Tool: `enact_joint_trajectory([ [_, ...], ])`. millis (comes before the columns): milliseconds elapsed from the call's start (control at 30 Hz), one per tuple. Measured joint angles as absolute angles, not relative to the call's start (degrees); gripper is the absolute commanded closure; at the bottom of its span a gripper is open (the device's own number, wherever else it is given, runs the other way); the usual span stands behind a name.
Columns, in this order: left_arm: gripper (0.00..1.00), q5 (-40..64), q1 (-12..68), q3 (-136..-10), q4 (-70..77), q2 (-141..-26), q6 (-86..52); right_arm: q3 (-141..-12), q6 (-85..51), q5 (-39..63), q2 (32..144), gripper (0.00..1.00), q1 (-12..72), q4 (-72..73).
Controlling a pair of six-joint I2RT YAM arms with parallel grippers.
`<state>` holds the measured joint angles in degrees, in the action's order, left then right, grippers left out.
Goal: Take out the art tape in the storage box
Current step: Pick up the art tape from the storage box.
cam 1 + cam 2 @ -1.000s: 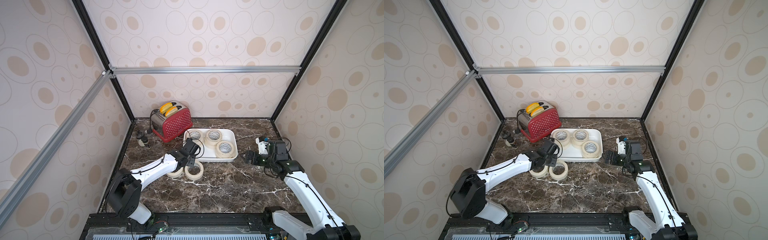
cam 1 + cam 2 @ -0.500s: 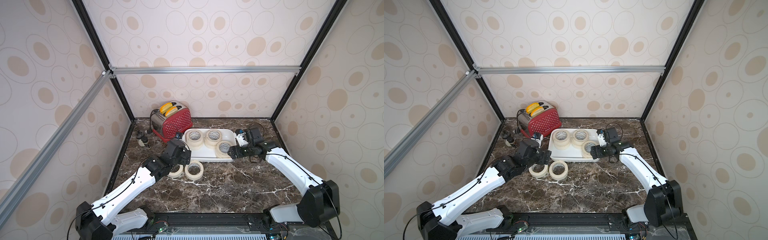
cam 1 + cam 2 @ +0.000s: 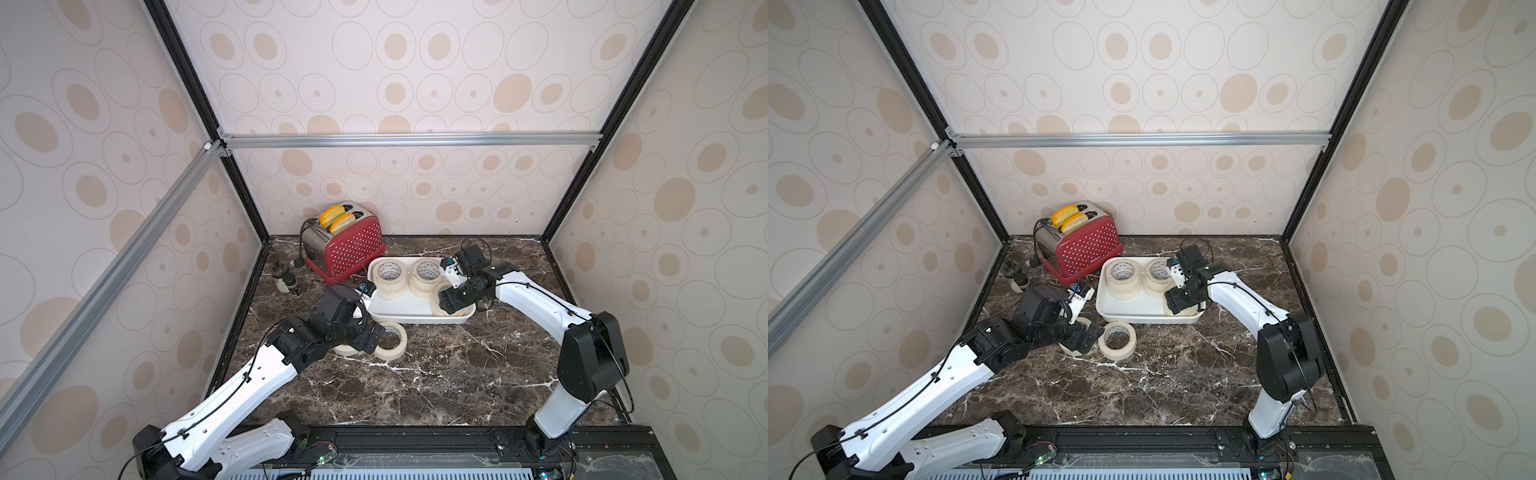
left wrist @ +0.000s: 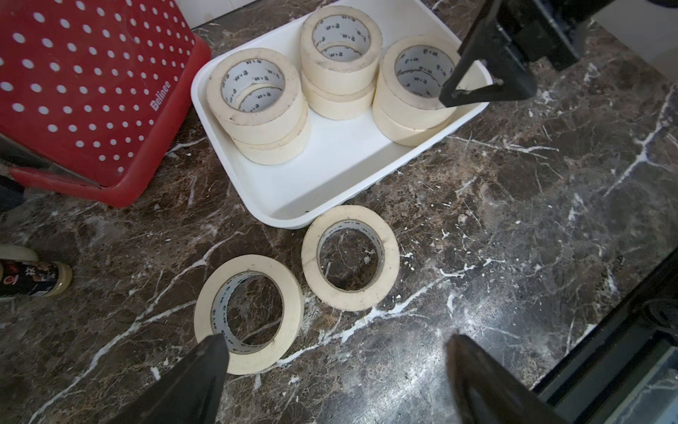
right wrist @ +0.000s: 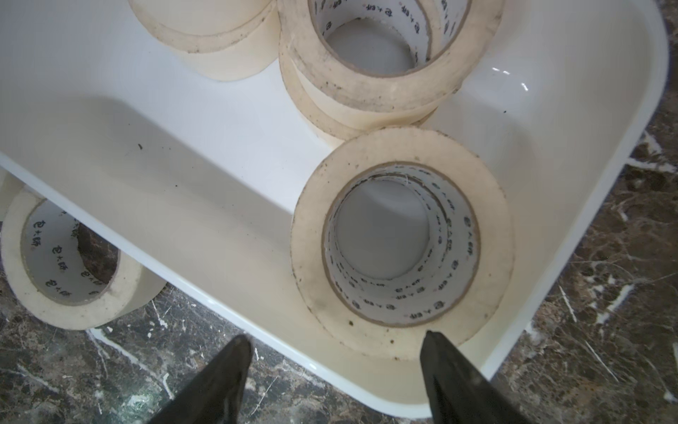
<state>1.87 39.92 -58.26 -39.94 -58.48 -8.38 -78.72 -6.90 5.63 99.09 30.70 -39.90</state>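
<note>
Toaster (image 3: 345, 249): stood just beside storage box (image 3: 409, 313).
Table (image 3: 457, 374): lay bare toward front edge.
Left gripper (image 4: 335, 337): gaped wide, empty.
Right gripper (image 5: 334, 337): parted, empty, over art tape (image 5: 403, 150).

Cream walls (image 3: 395, 62) with beige circle pattern on three sides; black frame posts (image 3: 619, 114); aluminium rail (image 3: 407, 140) across far wall; dark white-veined marble tabletop (image 3: 436, 374). Even light.

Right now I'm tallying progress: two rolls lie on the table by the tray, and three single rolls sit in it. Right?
Not quite. Two rolls do lie on the table by the tray, but it holds three stacks of two, six in all, not three singles. The left wrist view shows each stack doubled.
</note>
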Motion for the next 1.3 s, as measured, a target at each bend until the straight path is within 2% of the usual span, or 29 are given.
enact_joint_trajectory([
  [333,0.01,4.4,39.9,-55.3,-38.4,-57.4,-5.7,-81.3,-6.4,8.1,104.5,0.39,31.4,-39.6],
  [567,0.01,3.1,39.9,-55.3,-38.3,-57.4,-5.9,-84.1,-5.5,8.3,108.3,0.53,31.6,-39.6],
  [733,0.01,2.7,39.9,-55.7,-38.3,-57.7,-8.4,-84.6,-5.0,8.0,109.0,0.65,31.7,-39.5],
  [1000,0.01,3.9,39.9,-55.6,-35.8,-58.2,-12.3,-84.7,-4.3,7.4,109.3,0.70,32.1,-39.5],
  [1300,0.01,5.5,39.9,-54.2,-32.8,-57.9,-14.6,-85.2,-3.1,5.7,109.6,0.87,32.8,-39.7],
])
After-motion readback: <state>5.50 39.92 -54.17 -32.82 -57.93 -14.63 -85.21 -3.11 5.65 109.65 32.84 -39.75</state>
